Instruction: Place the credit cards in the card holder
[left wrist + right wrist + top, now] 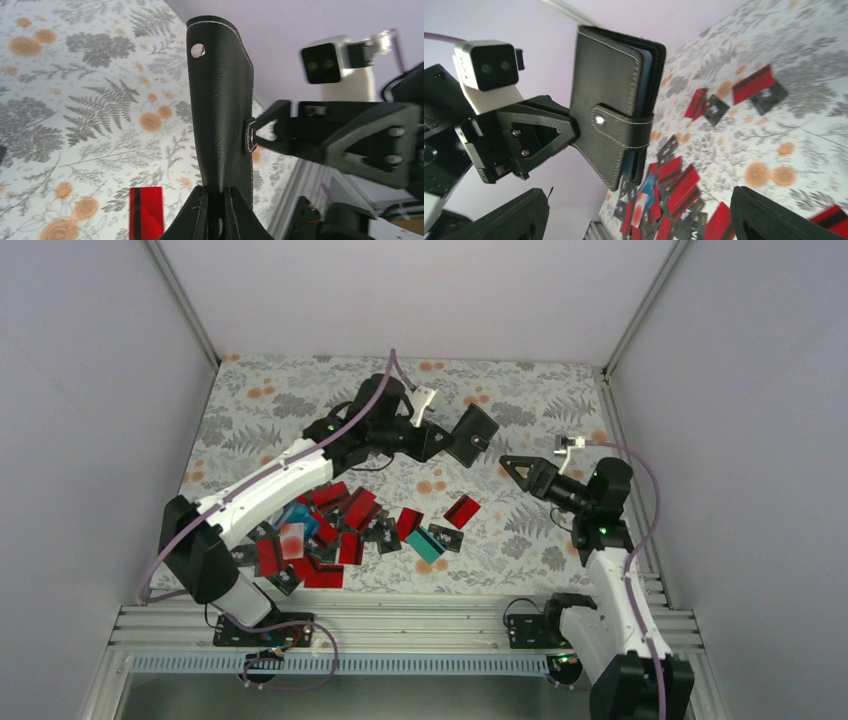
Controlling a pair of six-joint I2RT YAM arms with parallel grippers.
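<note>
Credit cards lie loose on the table: a heap at near left, a few strays toward centre, none going into anything. Beyond them the right jaws are spread wide and empty, aimed at the card holder, close to it but apart. The card holder is raised off the table, pinched by one edge in the left jaws, nearly closed on it. Its strap is snapped shut. Judgement: loading not begun; the card holder needs opening first, and all visible cards remain.
</note>
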